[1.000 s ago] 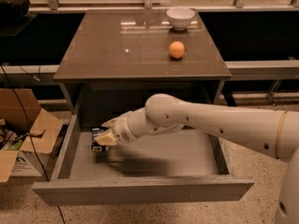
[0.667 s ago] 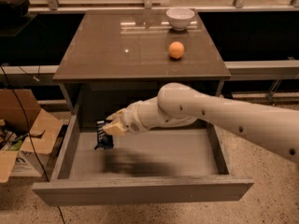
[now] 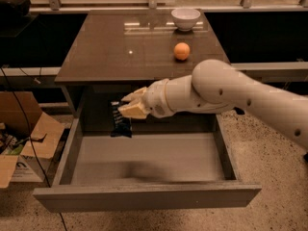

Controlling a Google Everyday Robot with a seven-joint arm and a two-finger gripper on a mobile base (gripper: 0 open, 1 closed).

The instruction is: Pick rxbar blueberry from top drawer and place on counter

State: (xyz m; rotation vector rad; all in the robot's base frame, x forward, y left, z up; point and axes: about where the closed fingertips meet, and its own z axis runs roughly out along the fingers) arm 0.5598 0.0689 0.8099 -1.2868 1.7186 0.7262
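Camera view, looking down at an open top drawer (image 3: 144,196) under a glossy brown counter (image 3: 110,52). Reaching in from the right: a white arm (image 3: 240,93), stretched nearly level across the drawer, wrist pointing left. At its tip, the gripper (image 3: 129,105), just below the counter's front edge and over the drawer's back left corner. Clamped on the upper end of the rxbar blueberry (image 3: 120,124), leaving the dark wrapper to hang straight down. Apparently clear of the grey drawer floor, though hard to confirm against the shadow. Probably held by the end so as to lay flat on the counter. On the counter, well apart: an orange ball (image 3: 182,51) and a white bowl (image 3: 186,18). On the floor, left of the drawer: an open cardboard box (image 3: 29,143).
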